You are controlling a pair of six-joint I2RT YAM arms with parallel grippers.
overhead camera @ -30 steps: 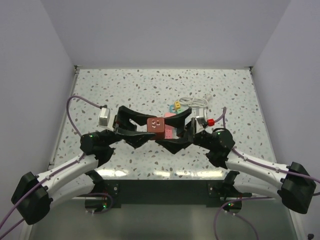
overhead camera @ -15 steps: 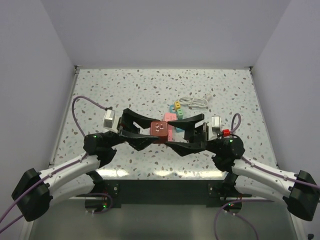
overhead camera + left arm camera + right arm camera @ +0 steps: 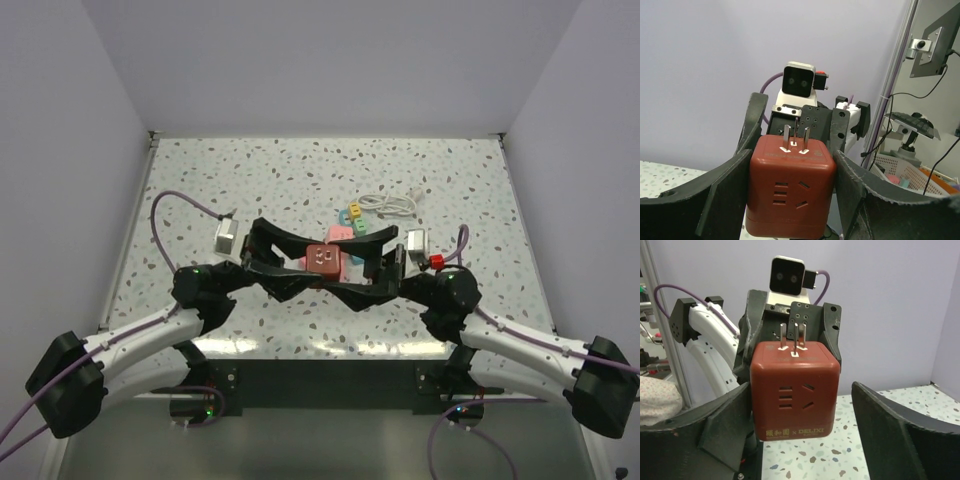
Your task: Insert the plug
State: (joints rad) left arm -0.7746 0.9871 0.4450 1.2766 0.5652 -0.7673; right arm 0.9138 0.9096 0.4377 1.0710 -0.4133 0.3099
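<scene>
A red cube power adapter [image 3: 322, 259] with three metal prongs on its top face is held above the table between the two arms. My left gripper [image 3: 306, 266] is shut on it; in the left wrist view both fingers [image 3: 725, 192] press the sides of the adapter [image 3: 790, 190]. My right gripper [image 3: 342, 266] is open around the same adapter [image 3: 792, 395] from the other side. Its left finger [image 3: 722, 435] lies close against the cube, and its right finger [image 3: 885, 430] stands clear with a wide gap.
A pink block [image 3: 341, 236] lies on the speckled table [image 3: 250, 180] just behind the grippers. Small yellow and green connectors [image 3: 353, 216] and a coiled white cable [image 3: 390, 204] lie beyond it. Side walls bound the table.
The left gripper carried the red adapter slightly right and nearer. The right gripper drew back to the right, then came in again around the adapter.
</scene>
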